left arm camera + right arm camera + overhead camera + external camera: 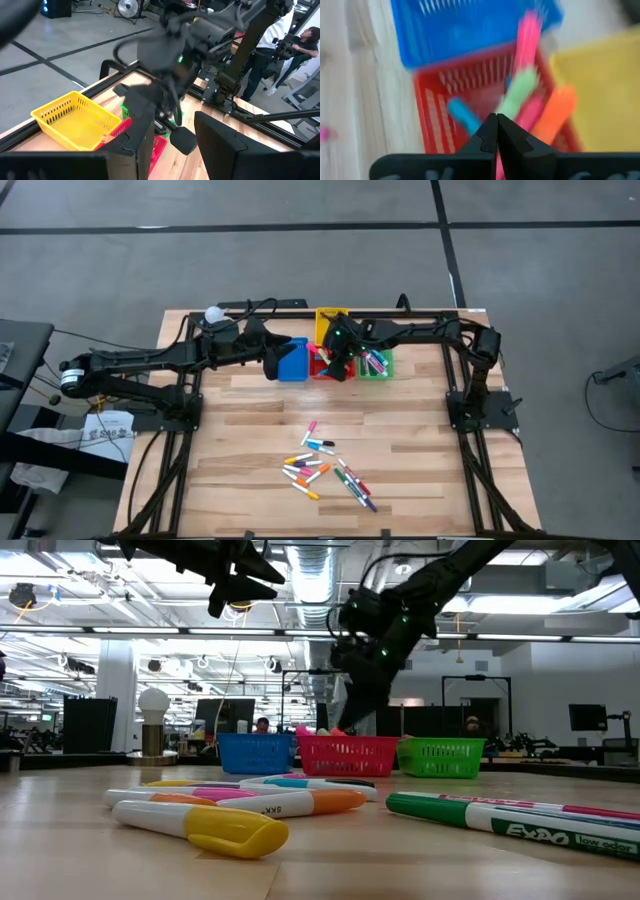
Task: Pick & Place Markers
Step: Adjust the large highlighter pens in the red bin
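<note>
High view shows you the loose markers (325, 470) scattered near the table's (420, 480) front edge, well apart from both arms, lying at mixed angles. Your right gripper (496, 131) is clenched on nothing and hangs over the red bin (322, 366) at the back edge (several markers already stand in it). The left gripper (270, 362), fingers part-spread and empty, hovers by the blue bin (293, 362). Neither arm is clearly nearer; nothing blocks the way.
</note>
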You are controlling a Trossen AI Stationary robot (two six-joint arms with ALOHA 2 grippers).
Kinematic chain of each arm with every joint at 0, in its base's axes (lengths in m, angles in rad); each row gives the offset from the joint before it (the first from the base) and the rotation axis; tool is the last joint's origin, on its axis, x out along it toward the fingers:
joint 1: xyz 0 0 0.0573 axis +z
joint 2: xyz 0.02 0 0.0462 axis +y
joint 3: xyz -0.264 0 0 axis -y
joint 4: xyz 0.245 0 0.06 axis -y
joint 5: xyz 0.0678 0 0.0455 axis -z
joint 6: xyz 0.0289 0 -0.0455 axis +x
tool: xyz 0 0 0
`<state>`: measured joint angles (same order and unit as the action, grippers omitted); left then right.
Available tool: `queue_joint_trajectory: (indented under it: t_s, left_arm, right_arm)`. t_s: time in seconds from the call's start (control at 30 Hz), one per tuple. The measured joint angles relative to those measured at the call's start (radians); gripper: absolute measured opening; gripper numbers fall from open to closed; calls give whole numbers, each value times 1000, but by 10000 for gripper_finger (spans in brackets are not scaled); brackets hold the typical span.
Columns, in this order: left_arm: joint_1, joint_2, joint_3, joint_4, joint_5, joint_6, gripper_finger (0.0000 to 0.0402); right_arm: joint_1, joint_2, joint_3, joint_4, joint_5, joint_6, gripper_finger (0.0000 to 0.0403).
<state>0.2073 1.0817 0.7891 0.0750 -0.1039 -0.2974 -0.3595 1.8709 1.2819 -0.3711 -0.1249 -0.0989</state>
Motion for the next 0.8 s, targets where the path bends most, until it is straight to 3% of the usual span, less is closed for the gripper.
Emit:
queue_joint_trajectory:
  t_s: [0.43, 0.63, 0.8]
  left_arm:
    - [0, 0, 0, 0, 0, 0, 140]
    - [0, 0, 0, 2, 0, -11, 140]
    - [0, 0, 0, 1, 0, -23, 140]
  right_arm:
    - [2, 37, 165, 90, 19, -65, 0]
    - [-1, 185, 335, -46, 24, -74, 0]
    - [-2, 212, 410, -71, 19, -102, 0]
